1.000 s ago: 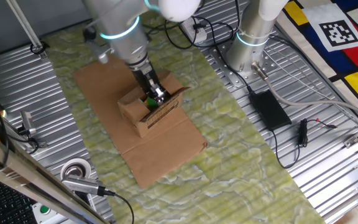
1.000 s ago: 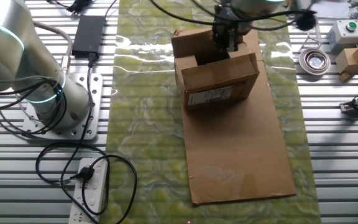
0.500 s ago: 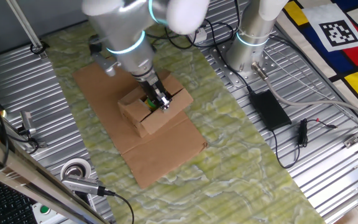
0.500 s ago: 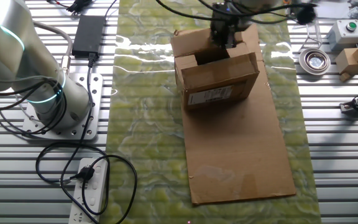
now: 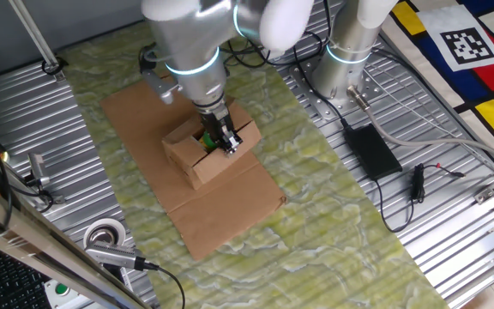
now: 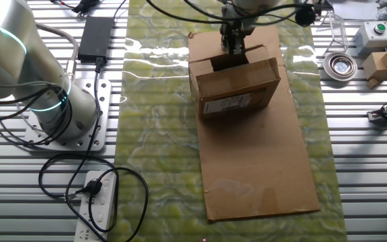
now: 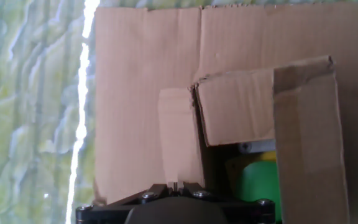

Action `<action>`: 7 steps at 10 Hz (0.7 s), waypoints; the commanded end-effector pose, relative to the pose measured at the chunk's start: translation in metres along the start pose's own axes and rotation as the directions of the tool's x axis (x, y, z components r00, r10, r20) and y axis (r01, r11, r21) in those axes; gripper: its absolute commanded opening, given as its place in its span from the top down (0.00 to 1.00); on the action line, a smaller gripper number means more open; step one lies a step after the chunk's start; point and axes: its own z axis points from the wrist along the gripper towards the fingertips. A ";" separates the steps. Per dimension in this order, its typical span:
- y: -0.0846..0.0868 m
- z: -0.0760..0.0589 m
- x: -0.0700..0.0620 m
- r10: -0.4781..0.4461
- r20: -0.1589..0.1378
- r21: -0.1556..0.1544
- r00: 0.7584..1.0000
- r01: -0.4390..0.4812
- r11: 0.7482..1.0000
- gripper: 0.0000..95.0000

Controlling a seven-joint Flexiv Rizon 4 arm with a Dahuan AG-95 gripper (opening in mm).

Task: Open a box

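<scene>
since a second ago the gripper (image 5: 229, 146) shifts along the box (image 6: 234, 87), pushing its far flap (image 6: 230, 42) flatter. fingers look nearly closed, gripping nothing. green item (image 7: 260, 183) shows; box partly open.

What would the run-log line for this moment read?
task: open box | gripper: at box top, jaw state unclear | flaps: partly open | green item visible inside

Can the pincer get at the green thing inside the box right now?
Probably yes: the pincer sits at the box's open top, and the green thing shows partly uncovered between inward-folded flaps.
</scene>
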 end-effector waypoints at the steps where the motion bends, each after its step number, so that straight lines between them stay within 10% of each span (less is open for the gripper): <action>1: -0.002 0.001 0.000 -0.140 -0.052 0.079 0.989 0.144 0.986 1.00; 7: -0.002 0.002 0.000 -0.165 -0.072 0.164 0.984 0.174 0.971 1.00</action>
